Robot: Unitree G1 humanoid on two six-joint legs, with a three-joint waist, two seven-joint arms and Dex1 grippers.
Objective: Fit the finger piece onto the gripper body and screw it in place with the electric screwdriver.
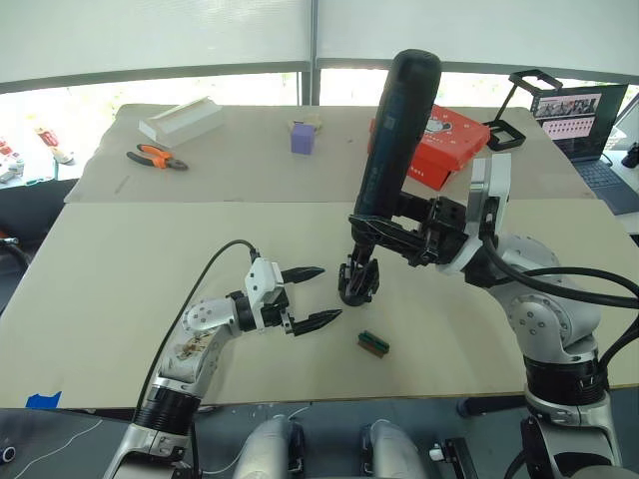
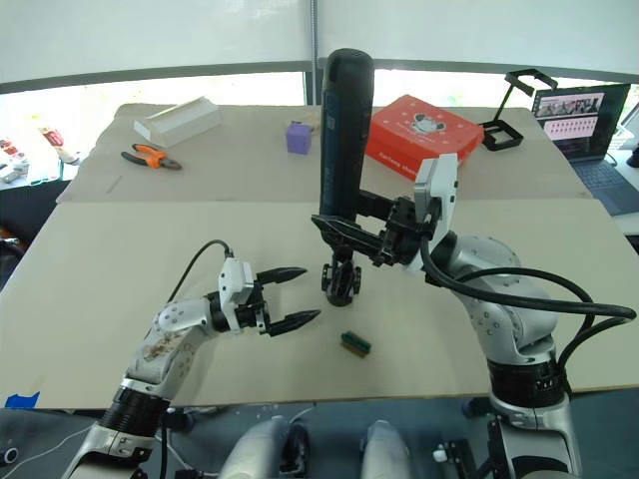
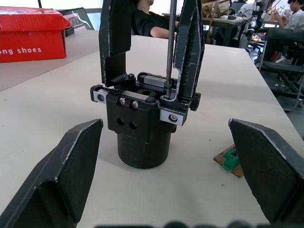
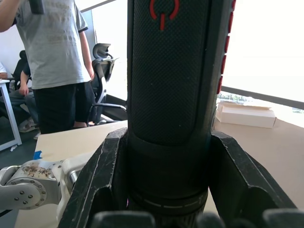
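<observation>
Gripper body (image 3: 142,128) stood upright mid-table, two black fingers up. My right gripper (image 1: 384,235) pinched the electric screwdriver (image 1: 397,135) near-vertical, bit (image 3: 170,47) seated in the body's top. My left gripper (image 1: 312,296) hung spread just beside it. Green-and-brown block (image 1: 373,342) lay near.

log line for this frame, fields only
right pincer: shut on electric screwdriver | bit: in gripper body top | left pincer: open, beside body
</observation>
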